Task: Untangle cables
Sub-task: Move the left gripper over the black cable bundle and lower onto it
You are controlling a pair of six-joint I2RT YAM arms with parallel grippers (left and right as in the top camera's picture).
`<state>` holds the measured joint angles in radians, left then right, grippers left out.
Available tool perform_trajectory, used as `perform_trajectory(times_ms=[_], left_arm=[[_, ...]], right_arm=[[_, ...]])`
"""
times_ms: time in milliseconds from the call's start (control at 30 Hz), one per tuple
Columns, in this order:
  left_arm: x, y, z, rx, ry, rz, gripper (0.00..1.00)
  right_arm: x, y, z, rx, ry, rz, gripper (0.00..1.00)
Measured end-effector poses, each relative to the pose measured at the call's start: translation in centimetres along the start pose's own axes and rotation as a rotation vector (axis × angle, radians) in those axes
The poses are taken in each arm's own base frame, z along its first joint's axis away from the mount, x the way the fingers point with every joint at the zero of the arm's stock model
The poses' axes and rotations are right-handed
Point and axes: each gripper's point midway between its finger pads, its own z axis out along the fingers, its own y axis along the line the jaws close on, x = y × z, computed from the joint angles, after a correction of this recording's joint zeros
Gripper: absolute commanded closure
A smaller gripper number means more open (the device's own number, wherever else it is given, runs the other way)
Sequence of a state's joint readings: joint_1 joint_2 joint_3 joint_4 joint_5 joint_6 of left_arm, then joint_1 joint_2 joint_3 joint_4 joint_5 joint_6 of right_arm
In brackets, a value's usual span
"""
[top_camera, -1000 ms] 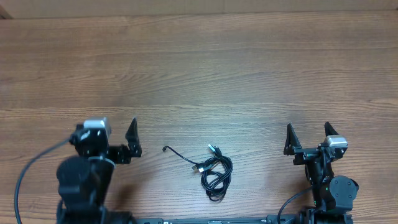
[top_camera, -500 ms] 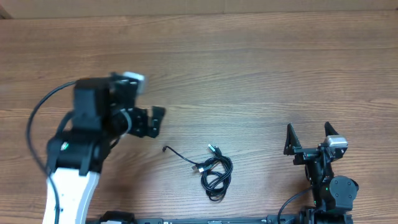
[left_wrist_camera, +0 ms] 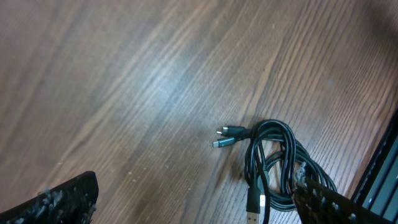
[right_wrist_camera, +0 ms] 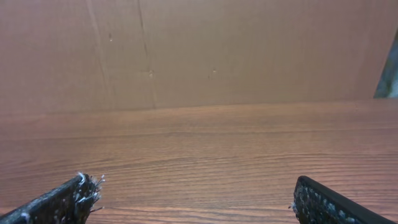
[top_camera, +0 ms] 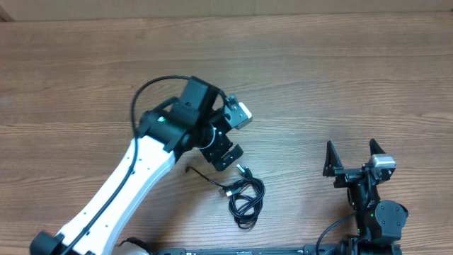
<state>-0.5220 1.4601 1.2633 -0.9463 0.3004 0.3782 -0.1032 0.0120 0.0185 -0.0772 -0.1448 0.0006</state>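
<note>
Overhead view, lower middle of the frame: cables [top_camera: 246, 198], thin and black, bunched in a loose tangle of loops on the wooden table [top_camera: 318, 78]. From the upper left of the tangle, a single strand trailing leftward, flat on the wood. At the top of the tangle, a short silver-tipped plug [top_camera: 242, 169] pointing up and left.

Just above and left of the tangle: left gripper [top_camera: 226, 154], at the end of the white arm reaching in from the lower left corner. Spread fully wide, nothing held. Positioned over the trailing strand; well above it, not touching.

Left wrist view: one finger in the lower left corner, the other in the lower right corner, wood and part of the coil between them. Coil of cord right of centre, close to the right-hand finger, its lower right edge hidden behind that finger. Two silver plugs side by side at the coil's upper left, another plug at the bottom edge of the frame.

Lower right of the overhead frame: right gripper [top_camera: 350, 144], well apart from the cables, pointing toward the top of the frame. Likewise fully spread and empty. Right wrist view: fingertips in the two bottom corners, only wood grain between them, a plain brown board [right_wrist_camera: 249, 50] across the upper half.
</note>
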Motion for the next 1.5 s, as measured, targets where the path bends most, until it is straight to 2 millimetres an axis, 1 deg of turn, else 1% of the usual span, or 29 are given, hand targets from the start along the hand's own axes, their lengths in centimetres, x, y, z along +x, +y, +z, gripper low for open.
perform_trajectory(times_ms=[133, 267, 467, 667, 767, 867, 900, 967, 1000, 1100, 1233, 1300, 1333, 1433, 1500], left_arm=[[0.6, 0.2, 2.0, 0.034, 0.050, -0.008, 0.00], [1.0, -0.5, 3.5, 0.106, 0.075, -0.020, 0.00], [0.9, -2.3, 5.7, 0.231, 0.093, -0.032, 0.00], [2.3, -4.8, 9.1, 0.305, 0.195, -0.006, 0.00], [3.0, -5.8, 10.3, 0.312, 0.242, 0.021, 0.00], [3.8, -6.5, 10.9, 0.295, 0.293, 0.053, 0.08], [4.2, -6.6, 10.9, 0.283, 0.317, 0.063, 0.14], [5.1, -6.5, 10.9, 0.257, 0.361, 0.075, 0.18], [5.7, -6.3, 10.7, 0.241, 0.393, 0.077, 0.18], [6.6, -6.0, 10.4, 0.220, 0.438, 0.077, 0.17], [7.4, -5.9, 10.0, 0.212, 0.476, 0.073, 0.17], [7.5, -5.9, 10.1, 0.210, 0.476, 0.074, 0.18], [7.5, -5.9, 10.1, 0.210, 0.476, 0.074, 0.20], [8.3, -6.0, 10.4, 0.217, 0.489, 0.069, 0.24], [8.9, -6.4, 10.6, 0.236, 0.494, 0.062, 0.23]], right_arm=[[0.0, 0.0, 0.0, 0.000, -0.001, -0.001, 0.00], [0.0, 0.0, 0.0, 0.000, 0.000, 0.000, 0.00], [0.0, 0.0, 0.0, 0.000, -0.001, 0.000, 0.00], [0.0, 0.0, 0.0, 0.000, 0.000, 0.000, 0.00], [0.0, 0.0, 0.0, 0.000, -0.001, 0.000, 0.00], [0.0, 0.0, 0.0, 0.000, 0.000, 0.000, 0.00], [0.0, 0.0, 0.0, 0.000, 0.000, 0.000, 0.00], [0.0, 0.0, 0.0, 0.000, 0.000, 0.000, 0.00], [0.0, 0.0, 0.0, 0.000, -0.001, -0.001, 0.00], [0.0, 0.0, 0.0, 0.000, 0.000, 0.000, 0.00], [0.0, 0.0, 0.0, 0.000, 0.000, 0.000, 0.00], [0.0, 0.0, 0.0, 0.000, 0.000, 0.000, 0.00], [0.0, 0.0, 0.0, 0.000, 0.000, 0.000, 0.00], [0.0, 0.0, 0.0, 0.000, 0.000, 0.000, 0.00], [0.0, 0.0, 0.0, 0.000, 0.000, 0.000, 0.00]])
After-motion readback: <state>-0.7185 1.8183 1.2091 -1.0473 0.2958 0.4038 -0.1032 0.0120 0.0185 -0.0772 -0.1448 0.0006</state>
